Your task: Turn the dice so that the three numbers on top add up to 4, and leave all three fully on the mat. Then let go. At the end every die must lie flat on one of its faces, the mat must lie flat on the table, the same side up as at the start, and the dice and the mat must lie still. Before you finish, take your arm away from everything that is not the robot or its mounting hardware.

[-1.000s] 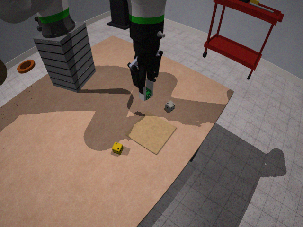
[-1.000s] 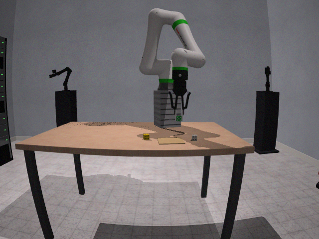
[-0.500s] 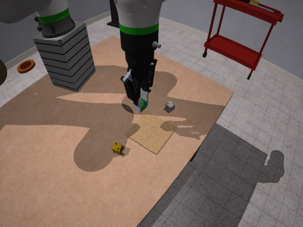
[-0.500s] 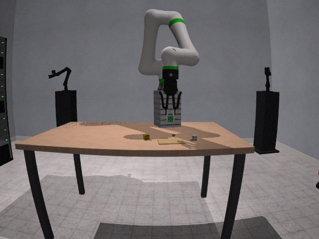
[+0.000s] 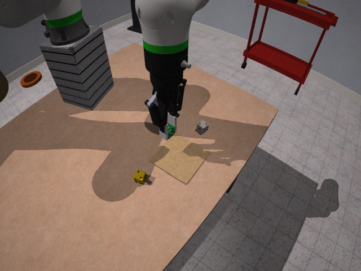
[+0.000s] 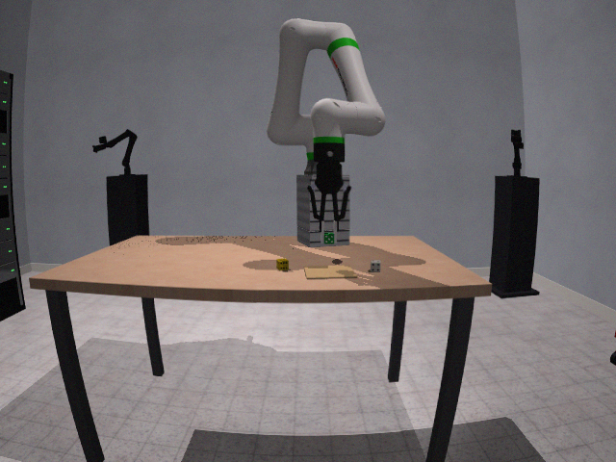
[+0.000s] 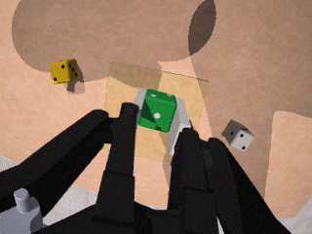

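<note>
Wrist view: claw (image 7: pixel 156 119), black linkage with pale pads, closed most of the way onto a green die (image 7: pixel 158 111), one pad on each of two opposite sides. Die carried in the air, clear of the surface, over the tan mat (image 7: pixel 195 94).

Top view: same green die (image 5: pixel 170 130) between the pads, seen above the mat's (image 5: pixel 179 160) corner that points toward the desk's (image 5: pixel 58 204) far edge. Mat lies flat, near the right edge of the desk, sides parallel to it.

Yellow die (image 5: pixel 140 176): on the desk, off the mat, just beside the mat's left corner, toward the near edge. Dark pips; top count unclear.

White-grey die (image 5: pixel 202 126): on the desk, off the mat, beyond it toward the far right corner. Top count unclear.

Exterior view: arm bent overhead, claw (image 6: pixel 328 237) pointing straight down, holding the green die above the desk.

Off the desk: red cart (image 5: pixel 319 18); orange ring (image 5: pixel 24 81) on the floor.
</note>
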Controlling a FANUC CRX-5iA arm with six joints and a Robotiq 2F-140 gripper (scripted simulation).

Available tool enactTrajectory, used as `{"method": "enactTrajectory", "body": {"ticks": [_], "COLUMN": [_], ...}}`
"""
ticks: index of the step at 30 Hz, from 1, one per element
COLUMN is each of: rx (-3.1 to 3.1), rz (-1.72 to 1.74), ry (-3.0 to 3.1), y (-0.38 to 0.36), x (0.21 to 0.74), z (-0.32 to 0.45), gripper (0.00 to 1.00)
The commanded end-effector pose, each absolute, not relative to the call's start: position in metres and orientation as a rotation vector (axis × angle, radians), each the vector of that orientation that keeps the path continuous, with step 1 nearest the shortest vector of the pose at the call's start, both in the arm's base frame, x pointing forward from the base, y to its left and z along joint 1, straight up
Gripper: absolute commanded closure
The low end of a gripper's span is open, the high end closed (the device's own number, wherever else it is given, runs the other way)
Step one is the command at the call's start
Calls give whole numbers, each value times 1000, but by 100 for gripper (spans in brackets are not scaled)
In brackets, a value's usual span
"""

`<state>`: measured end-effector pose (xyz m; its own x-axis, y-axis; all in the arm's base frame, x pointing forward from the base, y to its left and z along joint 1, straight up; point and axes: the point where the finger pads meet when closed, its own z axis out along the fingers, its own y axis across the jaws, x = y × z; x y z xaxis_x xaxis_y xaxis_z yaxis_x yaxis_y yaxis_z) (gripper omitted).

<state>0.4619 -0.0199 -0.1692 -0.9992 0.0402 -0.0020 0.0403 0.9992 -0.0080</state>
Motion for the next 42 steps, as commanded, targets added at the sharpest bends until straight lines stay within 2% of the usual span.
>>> {"method": "enactTrajectory", "body": {"ticks": [1, 16, 42], "rx": [63, 63, 63], "rz": [-13, -13, -13], "ry": [3138, 3138, 3138], "y": [-20, -21, -21], "x": [462, 463, 463], "z": [-177, -235, -239], "gripper": [84, 84, 84]}}
